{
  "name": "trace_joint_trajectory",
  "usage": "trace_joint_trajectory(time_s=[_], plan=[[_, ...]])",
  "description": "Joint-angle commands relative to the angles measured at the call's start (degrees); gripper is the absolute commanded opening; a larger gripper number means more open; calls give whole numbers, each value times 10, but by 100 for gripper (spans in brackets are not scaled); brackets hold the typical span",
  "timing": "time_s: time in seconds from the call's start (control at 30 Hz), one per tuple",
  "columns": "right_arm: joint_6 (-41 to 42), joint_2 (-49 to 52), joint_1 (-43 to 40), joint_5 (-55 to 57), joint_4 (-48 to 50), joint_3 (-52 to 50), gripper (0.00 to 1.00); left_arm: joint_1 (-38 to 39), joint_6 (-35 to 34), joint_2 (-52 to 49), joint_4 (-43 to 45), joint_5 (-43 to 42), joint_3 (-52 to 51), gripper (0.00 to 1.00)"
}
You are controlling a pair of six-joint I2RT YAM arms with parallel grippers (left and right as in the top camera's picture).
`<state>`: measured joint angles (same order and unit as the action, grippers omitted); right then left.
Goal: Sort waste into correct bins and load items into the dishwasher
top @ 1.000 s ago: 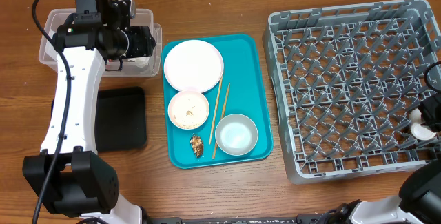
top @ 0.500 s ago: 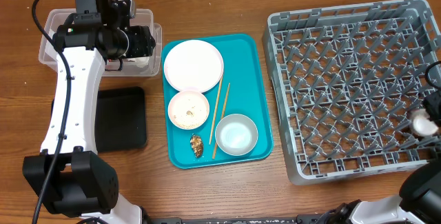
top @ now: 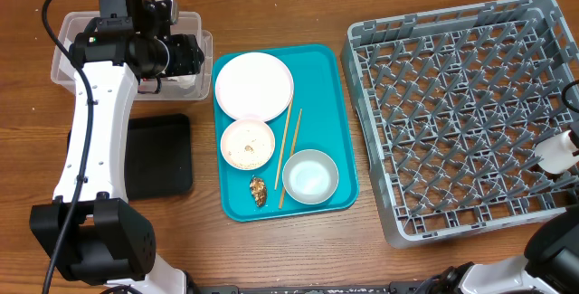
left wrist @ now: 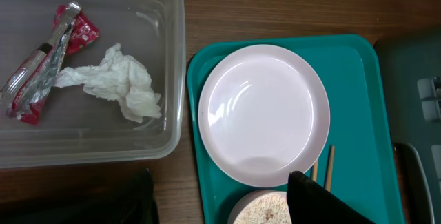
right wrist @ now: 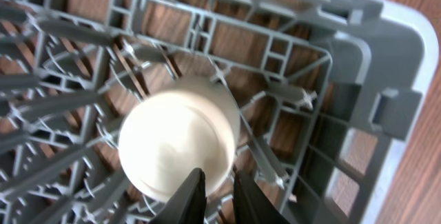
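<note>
Small white cup (right wrist: 176, 145) sits down among the upright pegs near a corner of the large square grey plastic dish rack (right wrist: 386, 107). Its round pale face shows near the middle of the right wrist view, too washed-out to tell whether it is the mouth or the base. From overhead the cup shows only as a slanted white stub at the frame's right edge, over the rack's right side. The right gripper (right wrist: 217, 193) is at the cup's near edge, its two dark fingers cut off by the bottom of the frame. A slim gap parts them, and whether they pinch the cup's wall or merely stand against it cannot be told. Overhead, this arm is almost wholly out of frame

Left of the rack, the teal rectangular serving tray (top: 326, 68) carries a round white-pinkish plate (top: 254, 86), a small pale bowl (top: 247, 143) speckled with whitish rice grains (top: 246, 152) and a second, empty pale bowl (top: 310, 175). A pair of thin wooden chopsticks (top: 289, 149) and a small brown food scrap (top: 258, 191), too small to identify, lie there too

Farther left, the clear rectangular plastic tub (left wrist: 172, 79) holds a crumpled red-and-white wrapper (left wrist: 48, 65) and a crumpled white tissue (left wrist: 124, 86). The left gripper (top: 187, 57) hovers over the tub's right end, holding nothing. One dark finger (left wrist: 311, 200) juts into its wrist view; the other merges with the shallow black rectangular tray (top: 163, 154), so the jaws seem well apart. The white left arm (top: 90, 122) hides part of the tub and the black tray
</note>
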<state>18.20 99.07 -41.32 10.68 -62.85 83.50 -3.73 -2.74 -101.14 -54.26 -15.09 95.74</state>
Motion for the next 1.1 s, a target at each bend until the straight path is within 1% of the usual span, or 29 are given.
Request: trace_joint_trajectory(time_s=[0.0,0.1,0.17,0.23,0.33,0.4,0.5,0.57,0.6,0.67,0.77,0.83,0.93,1.07], plan=[[3,-1,-1,-12,-7,-1,19,5,13,4,1,5,8,65],[-3,-9,0,-59,-12,3,22,5,13,4,0,5,8,65],[-36,-24,4,-123,-15,10,30,5,13,4,-2,5,8,66],[-78,-38,10,-193,-15,18,42,5,13,4,-4,5,8,67],[-144,-69,42,-335,-15,31,50,5,13,4,-7,5,8,69],[-167,-89,77,-369,-16,33,52,9,13,4,-8,5,8,70],[-189,-117,167,-369,-16,33,54,12,13,3,-10,5,8,70],[-201,-121,232,-368,-13,33,54,12,13,3,-14,5,8,71],[-202,-120,263,-363,-10,33,56,12,13,3,-15,5,8,71],[-202,-114,342,-342,-5,28,58,12,13,3,-17,5,7,72],[-202,-96,433,-304,-5,27,64,12,13,3,-21,5,7,72],[-202,-75,500,-285,-4,27,66,12,13,3,-24,5,7,73],[-198,-41,569,-282,-4,27,66,12,13,3,-25,5,7,73],[-178,16,632,-272,-4,27,66,12,13,3,-27,5,7,73]])
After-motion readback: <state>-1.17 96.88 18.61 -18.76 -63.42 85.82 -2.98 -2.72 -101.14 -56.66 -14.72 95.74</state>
